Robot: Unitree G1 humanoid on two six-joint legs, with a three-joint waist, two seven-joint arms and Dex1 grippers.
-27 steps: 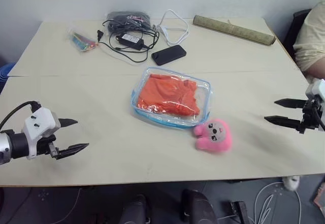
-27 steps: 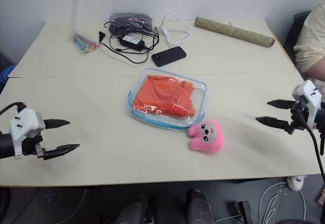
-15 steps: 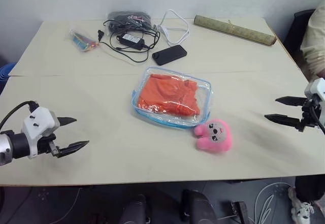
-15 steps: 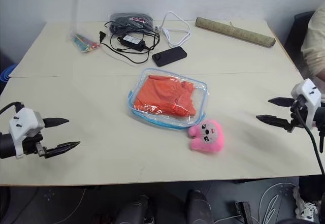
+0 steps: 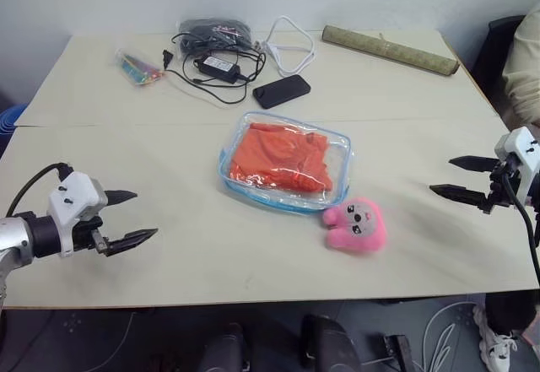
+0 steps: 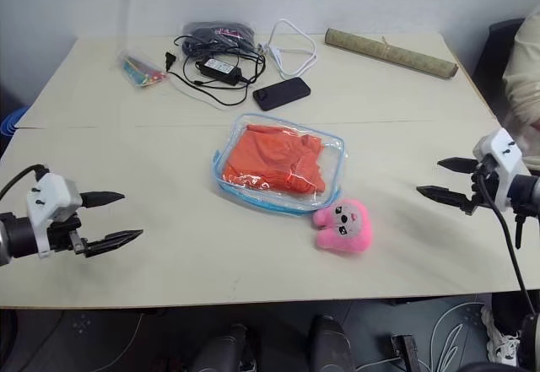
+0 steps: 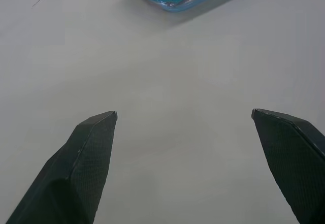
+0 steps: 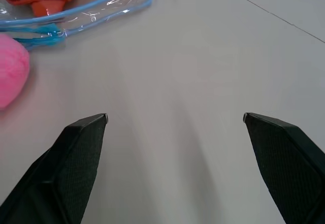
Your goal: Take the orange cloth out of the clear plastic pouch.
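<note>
No brand or writing can be read on any thing here.

At the left, the left gripper point(image 5: 126, 218) hangs over the table point(image 5: 169, 136) near its front edge, with its two black fingers spread wide and nothing between them. Far behind it lies a small clear packet of coloured items point(image 5: 137, 67). Next come a dark bundle point(image 5: 213, 30), a black power adapter with cables point(image 5: 217, 67), a white cable loop point(image 5: 289, 45) and a black phone point(image 5: 281, 90).

In the middle of the table lies the clear plastic pouch point(image 5: 341, 157) with its light blue trim, flat, and the orange cloth point(image 5: 278, 158) is folded inside it. The pink plush toy point(image 5: 359, 225) lies just beside the pouch's near right corner. A rolled mat point(image 5: 390, 50) lies at the far right.

The right gripper point(image 5: 458, 178) is also wide open and empty, well apart from the pouch. Part of a person point(image 5: 525, 68) sits at the right edge.
</note>
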